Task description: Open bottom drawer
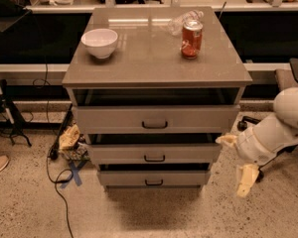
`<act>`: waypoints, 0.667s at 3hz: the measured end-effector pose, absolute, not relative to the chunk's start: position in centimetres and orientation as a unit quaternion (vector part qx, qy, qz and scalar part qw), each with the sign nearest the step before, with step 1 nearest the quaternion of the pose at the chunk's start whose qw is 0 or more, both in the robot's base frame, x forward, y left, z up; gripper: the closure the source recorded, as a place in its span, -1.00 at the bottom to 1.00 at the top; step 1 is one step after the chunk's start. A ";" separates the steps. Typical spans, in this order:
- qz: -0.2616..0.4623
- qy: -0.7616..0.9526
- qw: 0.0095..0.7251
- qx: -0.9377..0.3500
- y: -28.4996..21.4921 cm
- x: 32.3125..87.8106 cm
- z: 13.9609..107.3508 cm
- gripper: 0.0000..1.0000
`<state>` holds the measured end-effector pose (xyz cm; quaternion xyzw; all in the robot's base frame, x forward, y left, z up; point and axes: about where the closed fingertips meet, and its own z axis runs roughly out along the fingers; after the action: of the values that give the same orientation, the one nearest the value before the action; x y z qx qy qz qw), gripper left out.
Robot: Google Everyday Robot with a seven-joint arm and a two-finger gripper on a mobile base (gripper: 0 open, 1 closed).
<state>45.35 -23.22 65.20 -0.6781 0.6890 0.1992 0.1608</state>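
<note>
The bottom drawer (179, 178) is the lowest and narrowest front of the grey-beige cabinet (154, 63), with a small black bar handle (154, 183). A dark gap shows above its front. My gripper (237, 160) is at the right of the cabinet, level with the middle and bottom drawers. Its two cream fingers (246, 178) are spread apart and hold nothing. It touches no drawer handle. The white arm (283, 123) reaches in from the right edge.
A white bowl (99, 42), a red can (191, 38) and a clear plastic bottle (185, 19) stand on the cabinet top. Cables and crumpled paper (69, 140) lie on the floor at the left. A chair base (248, 123) stands behind the arm.
</note>
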 end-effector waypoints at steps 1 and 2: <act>0.172 0.693 0.165 -0.681 -22.5 46.0 58.9 -1.00; 0.174 0.692 0.164 -0.681 -22.5 45.9 58.9 -1.00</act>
<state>45.92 -22.47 58.94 -0.6810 0.6923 0.1739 0.1637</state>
